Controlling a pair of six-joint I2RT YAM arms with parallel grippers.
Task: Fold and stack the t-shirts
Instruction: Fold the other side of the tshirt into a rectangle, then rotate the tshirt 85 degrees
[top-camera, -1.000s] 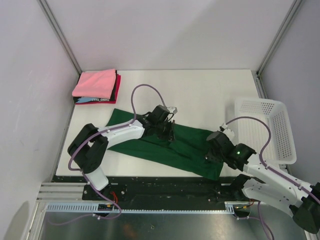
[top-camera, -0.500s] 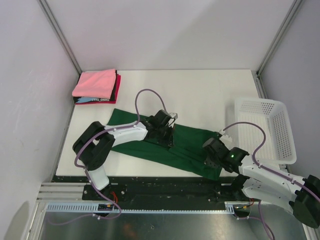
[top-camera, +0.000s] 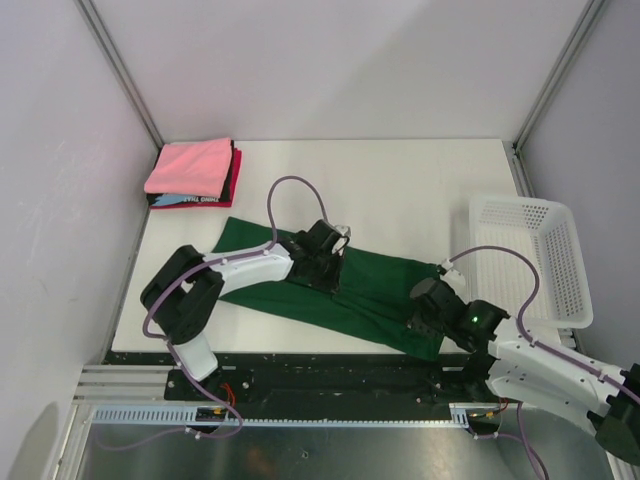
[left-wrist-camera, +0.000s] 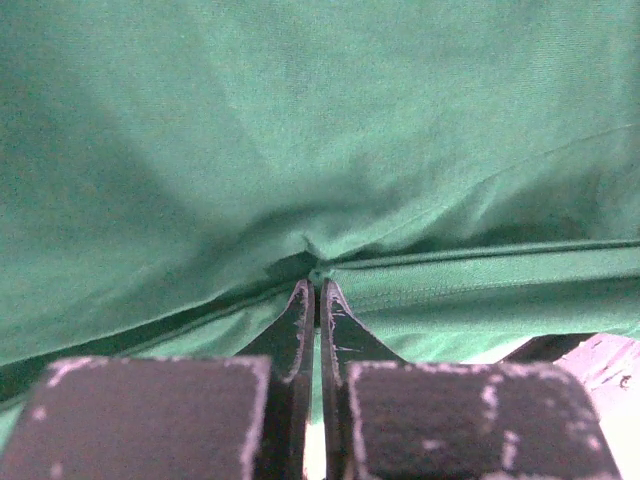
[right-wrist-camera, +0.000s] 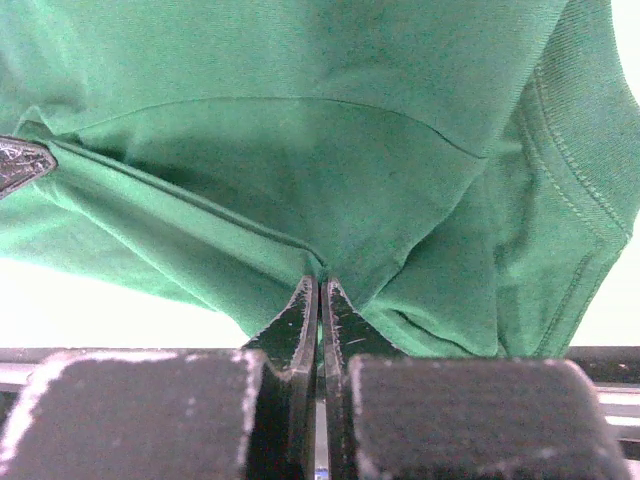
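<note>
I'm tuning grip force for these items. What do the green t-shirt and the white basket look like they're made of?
Green t-shirt: soft knit cloth, probably cotton jersey, with a matte finish. The wrist views show a fine weave, stitched hems and soft wrinkles.
White basket: apparently rigid moulded plastic, smooth and slightly shiny, with regular rows of small holes across its floor and walls.

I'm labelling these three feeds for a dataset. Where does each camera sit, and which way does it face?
Top external: above and behind the bases, looking down on the table; both arms show.
Left wrist: on the left arm, looking along the left gripper, shut on the green t-shirt.
Right wrist: likewise along the right gripper, shut on the same shirt.
Shared: all three see that shirt; only the top view shows the folded stack and basket.
</note>
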